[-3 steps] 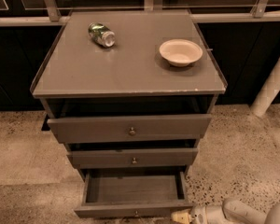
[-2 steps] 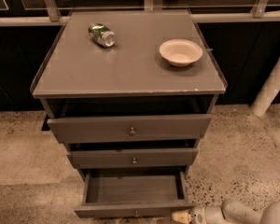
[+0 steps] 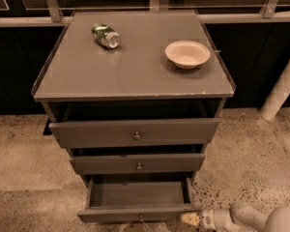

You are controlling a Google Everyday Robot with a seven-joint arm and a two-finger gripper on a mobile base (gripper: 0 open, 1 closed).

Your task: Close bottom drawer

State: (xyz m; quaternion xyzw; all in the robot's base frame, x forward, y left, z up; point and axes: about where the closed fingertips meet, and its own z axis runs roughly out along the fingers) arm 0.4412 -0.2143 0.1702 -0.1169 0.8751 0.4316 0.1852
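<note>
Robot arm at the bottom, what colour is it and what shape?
The arm is pale grey-white, smooth and rounded, made of chunky tube-like pieces. Its hand, low at the right by the front corner of the open bottom drawer, has a cream-yellow tip. No cables or markings show.

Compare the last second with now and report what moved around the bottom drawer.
The tool moved a little, pushing the bottom drawer slightly further in. The tool remains low by the right front corner of the bottom drawer, which stays pulled out. The can and the bowl lie where they were on the cabinet top.
</note>
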